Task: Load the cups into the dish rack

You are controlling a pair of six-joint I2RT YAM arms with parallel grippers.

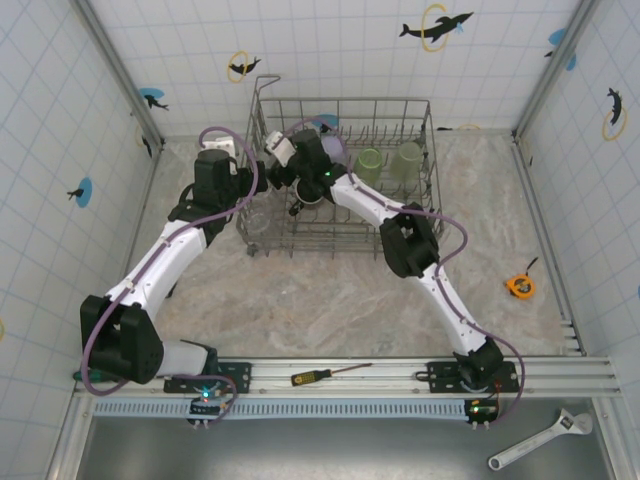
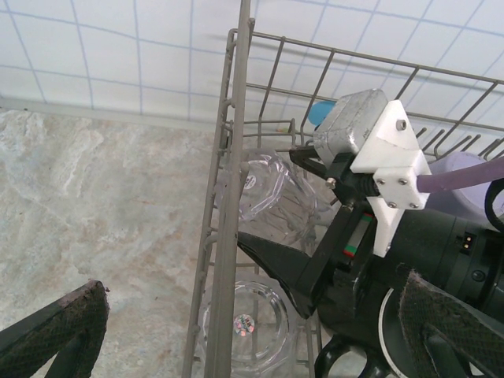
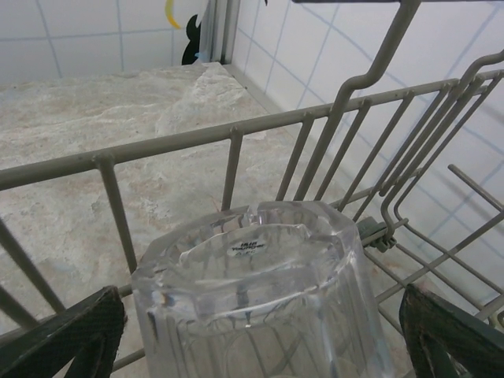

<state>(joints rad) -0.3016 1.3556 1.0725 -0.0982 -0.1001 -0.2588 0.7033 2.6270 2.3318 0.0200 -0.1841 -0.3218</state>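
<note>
The dish rack (image 1: 405,195) stands at the far middle of the marble bench (image 1: 330,300), near the tiled wall. Both arms reach to its left end.

The right hand (image 3: 261,303) is inside the rack, low by the left wall. Its fingers are wide apart, one on each side of a clear glass (image 3: 252,260). This glass is upside down, with its base and a small sticker turned up. The fingers are just beside the glass and, as far as I can see, they do not press on it.

The left hand (image 2: 252,315) is also wide and holds nothing. It hangs over the left wall of the rack, with one finger on the outer side above the bench and the other on the inner side. Just inside this wall, the left wrist view shows a farther glass (image 2: 272,197) and a nearer glass (image 2: 248,331), both clear.

In the back part of the rack stand a green tumbler (image 1: 369,165), a second tumbler (image 1: 406,160) to its right, and a lavender cup (image 1: 335,148) to its left. A yellow tape measure (image 1: 519,286) lies on the bench to the right, well apart from the rack.
</note>
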